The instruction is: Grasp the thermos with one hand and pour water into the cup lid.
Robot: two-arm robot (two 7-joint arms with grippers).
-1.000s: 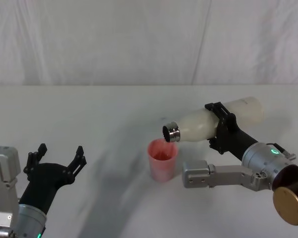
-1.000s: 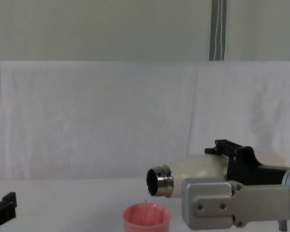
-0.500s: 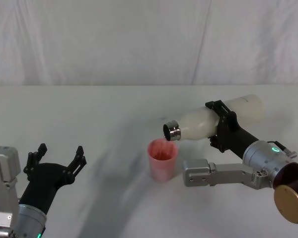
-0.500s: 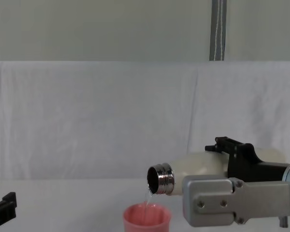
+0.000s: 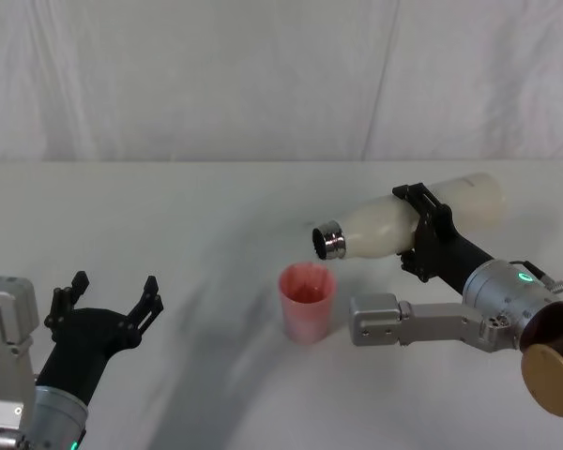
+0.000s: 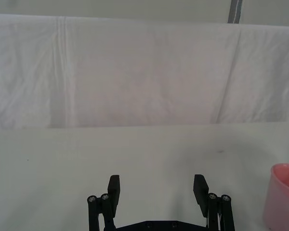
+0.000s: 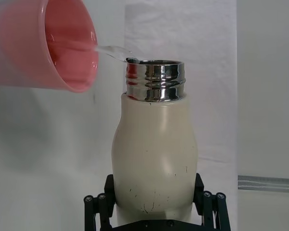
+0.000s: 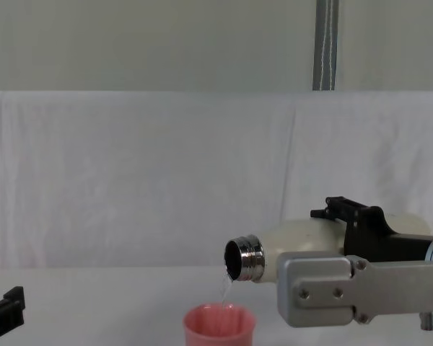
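Note:
My right gripper (image 5: 424, 234) is shut on the cream-white thermos (image 5: 408, 220), holding it tipped nearly level above the table with its steel neck (image 5: 328, 240) pointing left. A thin stream of water (image 8: 226, 288) falls from the neck into the pink cup lid (image 5: 306, 301), which stands upright on the table just below and left of the mouth. In the right wrist view the thermos (image 7: 154, 154) sits between the black fingers (image 7: 98, 204), with water leaving the rim toward the cup lid (image 7: 58, 45). My left gripper (image 5: 108, 300) rests open at the near left, apart from both; its fingertips (image 6: 114, 185) hold nothing.
A white cloth covers the table (image 5: 169, 216) and hangs as a backdrop behind it. A grey metal block (image 5: 380, 321) of the right arm lies just right of the cup lid. A vertical metal pole (image 8: 325, 43) stands behind the backdrop.
The thermos has risen slightly and shifted a little right, its neck now higher above the cup lid, water still streaming. The left gripper has stayed put.

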